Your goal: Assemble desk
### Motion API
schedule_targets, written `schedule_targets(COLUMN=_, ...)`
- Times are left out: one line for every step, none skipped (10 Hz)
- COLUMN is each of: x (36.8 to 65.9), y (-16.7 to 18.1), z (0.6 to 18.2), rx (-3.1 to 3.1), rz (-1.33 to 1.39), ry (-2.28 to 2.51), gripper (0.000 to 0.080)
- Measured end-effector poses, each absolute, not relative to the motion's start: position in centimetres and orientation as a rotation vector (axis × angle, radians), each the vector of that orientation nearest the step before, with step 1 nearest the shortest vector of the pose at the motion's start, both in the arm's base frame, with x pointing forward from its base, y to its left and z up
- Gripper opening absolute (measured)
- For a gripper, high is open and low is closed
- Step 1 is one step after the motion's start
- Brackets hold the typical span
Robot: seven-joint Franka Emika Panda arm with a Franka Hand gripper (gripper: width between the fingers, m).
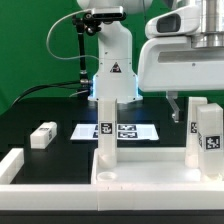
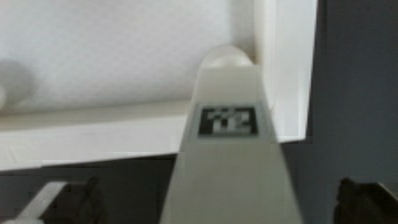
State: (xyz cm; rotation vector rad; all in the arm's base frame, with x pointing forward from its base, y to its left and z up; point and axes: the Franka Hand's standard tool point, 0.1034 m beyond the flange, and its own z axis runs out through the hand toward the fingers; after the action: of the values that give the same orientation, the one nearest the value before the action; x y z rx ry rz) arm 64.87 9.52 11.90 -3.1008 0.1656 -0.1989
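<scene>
Claw (image 2: 214,205) wide: both fingertips (image 2: 63,200) stood clear of the straddled leg (image 2: 222,140) and touched nothing, so you held no part. That leg stood upright at a corner of the tabletop (image 1: 140,172), probably the corner on the exterior view's right. The second leg (image 1: 105,125) stood upright at the corner on the exterior view's left. The tabletop lay rim-up at the front of the table (image 1: 40,110), just in front of the marker board (image 1: 135,131). No true container was present. The tabletop was the only tray-like thing, and its rim enclosed three legs and nothing else you could see. The spare leg (image 1: 43,135) lay on its side outside the rim, well apart, near the bar (image 1: 10,168). Risks, as judged: you could not tell whether the straddled leg was fully seated. Closing off-centre would land one finger first and cock the leg in its socket. Twisting it with the tabletop unbraced could drag the panel and disturb the second leg. Coming down too low might strike the leg top.
</scene>
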Motion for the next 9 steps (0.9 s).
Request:
schedule_targets(x=65.26, y=9.23, z=11.95, rx=-3.098, rz=-0.158, ry=0.177, gripper=0.0649)
schedule_targets(x=65.58, y=9.15, z=11.99, rx=-3.098, rz=-0.163, ry=0.179, gripper=0.0649)
schedule_targets(x=65.55, y=9.15, z=11.95, rx=-3.096, rz=-0.164, ry=0.206, gripper=0.0649)
schedule_targets(x=65.55, y=9.12, z=11.93, rx=-3.092, rz=-0.163, ry=0.25, gripper=0.0527)
schedule_targets(x=65.55, y=9.09, z=11.92, rx=-3.092, rz=-0.163, ry=0.248, gripper=0.0527)
schedule_targets(x=65.54, y=9.15, z=11.91, rx=-3.078, rz=-0.161, ry=0.341, gripper=0.0387)
schedule_targets(x=65.53, y=9.15, z=11.9, rx=-3.054, rz=-0.157, ry=0.484, gripper=0.0288)
schedule_targets(x=65.53, y=9.12, z=11.88, rx=-3.037, rz=-0.154, ry=0.57, gripper=0.0288)
schedule_targets(x=65.52, y=9.12, z=11.86, rx=-3.019, rz=-0.152, ry=0.648, gripper=0.0288)
